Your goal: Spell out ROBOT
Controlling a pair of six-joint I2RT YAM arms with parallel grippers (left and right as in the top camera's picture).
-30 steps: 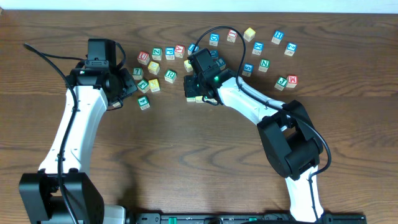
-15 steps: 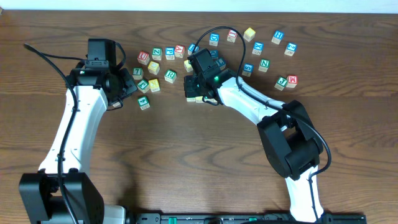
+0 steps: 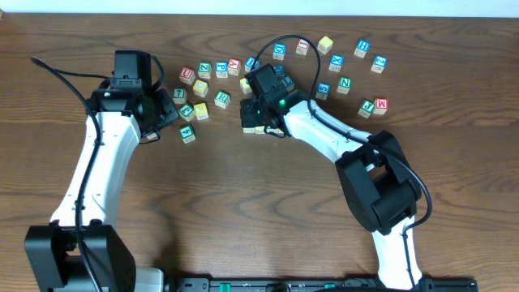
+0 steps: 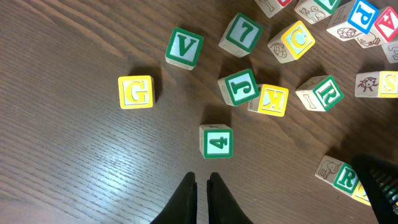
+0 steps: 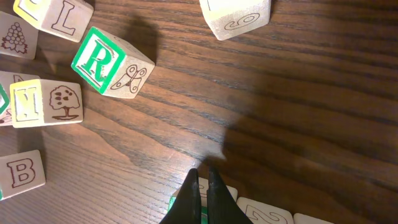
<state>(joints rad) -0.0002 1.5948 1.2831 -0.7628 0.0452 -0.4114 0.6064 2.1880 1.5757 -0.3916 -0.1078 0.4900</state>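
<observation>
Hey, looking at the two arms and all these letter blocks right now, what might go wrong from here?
1. The right tool is shut and seems low among crowded blocks; a sideways move may knock the green R cube or the B cube askew.
2. The left tool is also shut, facing the green 4 cube; descending unopened, it would likely push, not grasp.
3. The left arm and right arm reach into one cluster and might collide.

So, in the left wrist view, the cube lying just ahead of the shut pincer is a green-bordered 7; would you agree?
Not quite. The cube just ahead of the shut left pincer is a green-bordered 4, as the left wrist view shows. The green-bordered 7 lies farther off, toward the top of that view.
</observation>
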